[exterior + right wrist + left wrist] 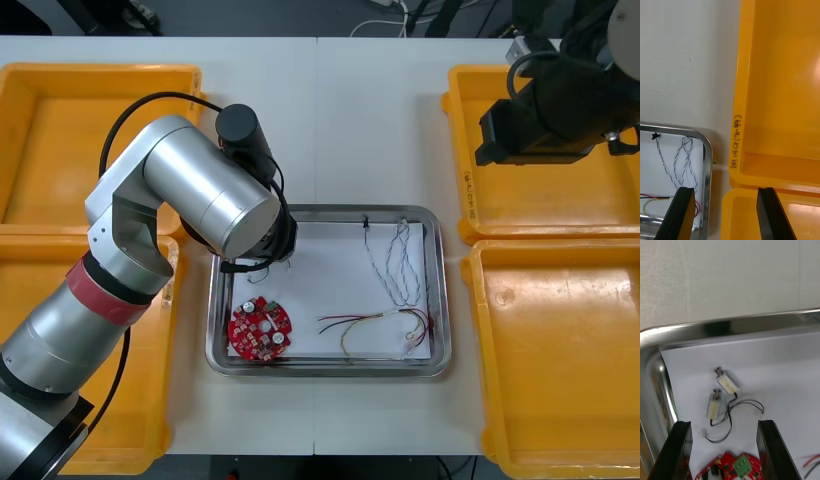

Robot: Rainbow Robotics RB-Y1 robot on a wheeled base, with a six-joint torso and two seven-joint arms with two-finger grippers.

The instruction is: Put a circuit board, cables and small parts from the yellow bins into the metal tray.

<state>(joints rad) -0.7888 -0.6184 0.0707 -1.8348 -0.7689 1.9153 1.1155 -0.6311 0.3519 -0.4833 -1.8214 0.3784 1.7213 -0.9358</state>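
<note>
Front view: left arm (200, 190) reaches over the left far corner of the metal tray (325, 212). Inside lie the round red circuit board (260, 328), the twisted blue-and-white cable (400, 262) and the red-and-yellow cable (375, 325). Right arm (540, 120) is parked over the far right yellow bin (462, 150).

Right wrist view: right hand (726, 189) is wide and empty, above the seam between the two right bins.

Left wrist view: left hand (723, 423) is wide and holds nothing. Two small metal parts (726, 381) with black leads rest on the tray's white floor just beyond its fingertips, long axes pointing roughly away from them. The left hand is much the nearer. Parts look delivered; likely next is a straight lift clear.
</note>
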